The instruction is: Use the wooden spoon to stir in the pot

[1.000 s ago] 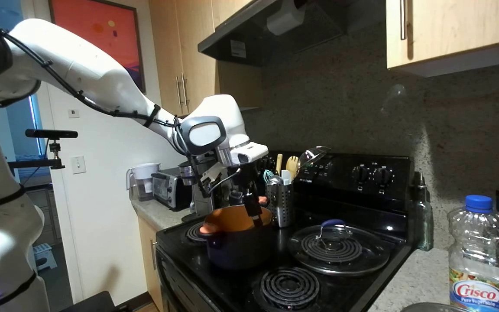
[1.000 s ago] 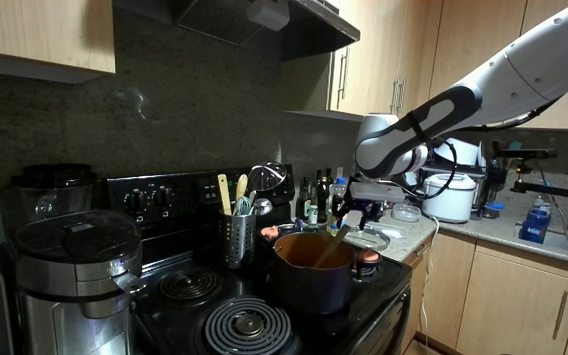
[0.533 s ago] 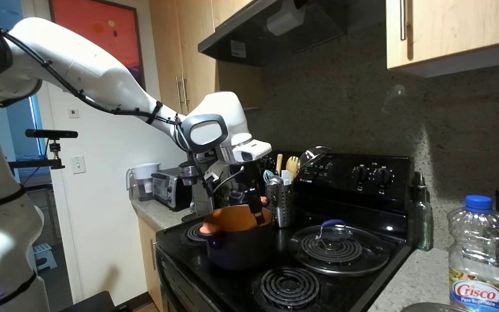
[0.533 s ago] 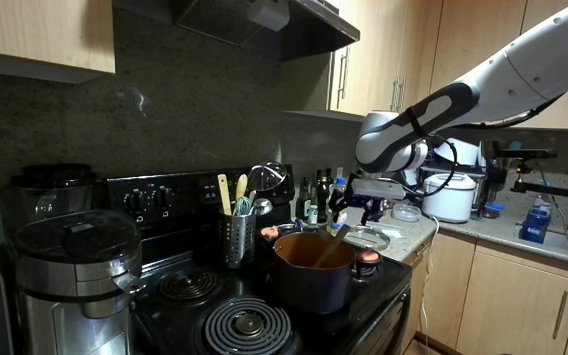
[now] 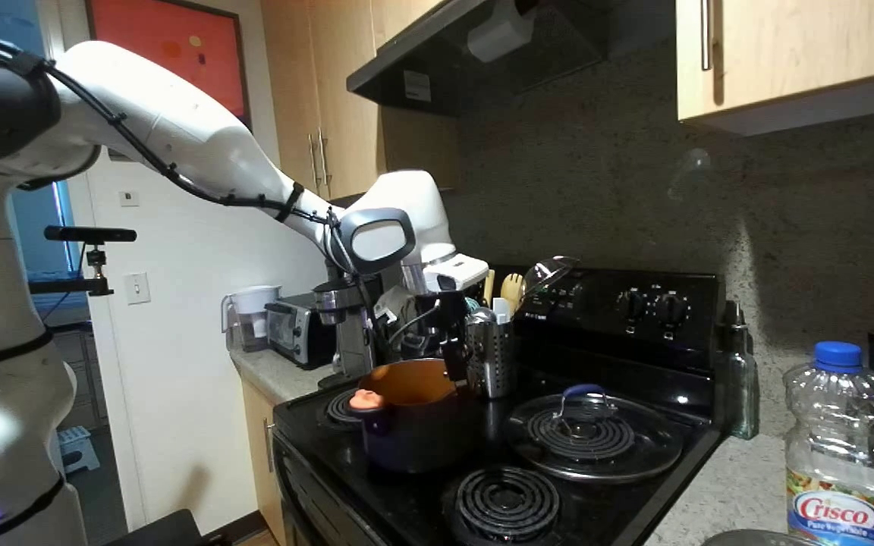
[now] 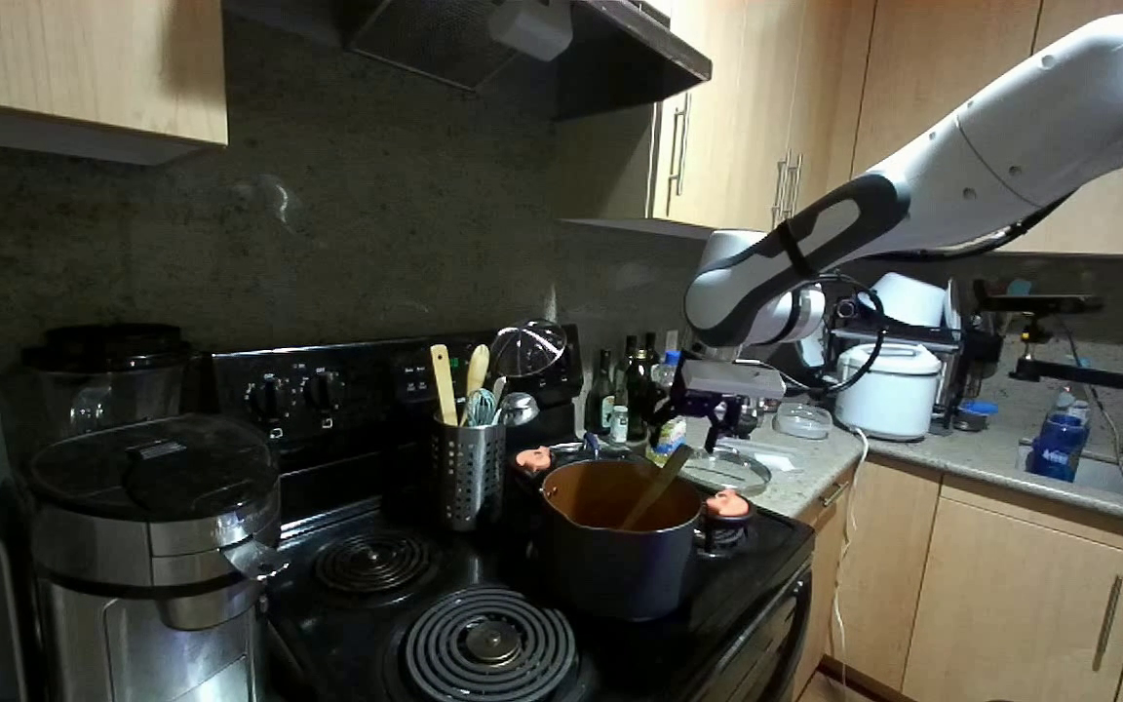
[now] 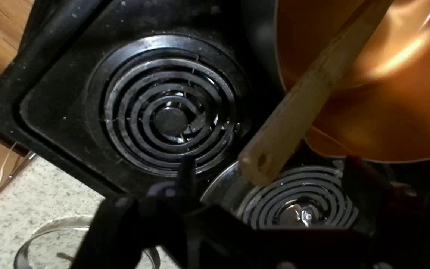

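Note:
The wooden spoon point(image 6: 657, 489) leans in the pot point(image 6: 620, 575), its handle rising over the rim. From above in the wrist view, the spoon's pale handle point(image 7: 304, 108) crosses the pot's copper-orange wall point(image 7: 405, 123). My gripper point(image 7: 271, 164) is open, and the handle's holed end appears between its spread fingers, touching neither. How far below the fingers it lies, I cannot tell. In an exterior view, the gripper point(image 6: 686, 442) hangs just above the handle's top. The gripper point(image 5: 455, 373) hides most of the spoon in an exterior view, at the pot's point(image 5: 414, 436) far rim.
A perforated metal holder point(image 6: 469, 478) with pale utensils stands beside the pot. A glass lid point(image 5: 634, 455) with a blue handle lies over a burner. On the counter are an oil bottle point(image 5: 843, 447) and a coffee machine point(image 6: 157, 585). The range hood point(image 5: 475, 68) overhangs the stove.
The jaws have spread wider. After a slight rise, my arm has come lower and shifted across toward the utensil holder. Spoon and pot have stayed where they were.

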You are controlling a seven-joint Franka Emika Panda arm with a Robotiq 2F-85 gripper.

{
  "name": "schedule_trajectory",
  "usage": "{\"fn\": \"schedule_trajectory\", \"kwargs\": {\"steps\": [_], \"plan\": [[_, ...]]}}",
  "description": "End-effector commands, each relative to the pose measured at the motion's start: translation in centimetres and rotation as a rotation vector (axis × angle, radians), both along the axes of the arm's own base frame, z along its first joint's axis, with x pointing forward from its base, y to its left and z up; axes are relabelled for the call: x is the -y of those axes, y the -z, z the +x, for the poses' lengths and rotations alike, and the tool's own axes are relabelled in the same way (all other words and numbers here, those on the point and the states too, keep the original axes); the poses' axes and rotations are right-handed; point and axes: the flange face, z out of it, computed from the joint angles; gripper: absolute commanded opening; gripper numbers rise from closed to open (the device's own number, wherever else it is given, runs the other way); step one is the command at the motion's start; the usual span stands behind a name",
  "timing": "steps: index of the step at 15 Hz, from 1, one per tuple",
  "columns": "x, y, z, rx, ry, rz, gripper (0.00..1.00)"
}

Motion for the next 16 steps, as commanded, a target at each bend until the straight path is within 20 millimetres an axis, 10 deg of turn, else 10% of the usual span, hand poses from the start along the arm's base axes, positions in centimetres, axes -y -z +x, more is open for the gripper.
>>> {"fn": "schedule_trajectory", "kwargs": {"steps": [1,3,12,16], "plan": [[-0.4,1.0,0.8,-0.027,0.004,0.038,1.00],[-0.7,1.4,0.9,-0.025,0.000,0.049,0.72],[-1.3,-1.0,0.4,0.048,-0.012,0.052,0.05],[-1.5,-3.4,-0.1,0.111,-0.021,0.064,0.07]]}}
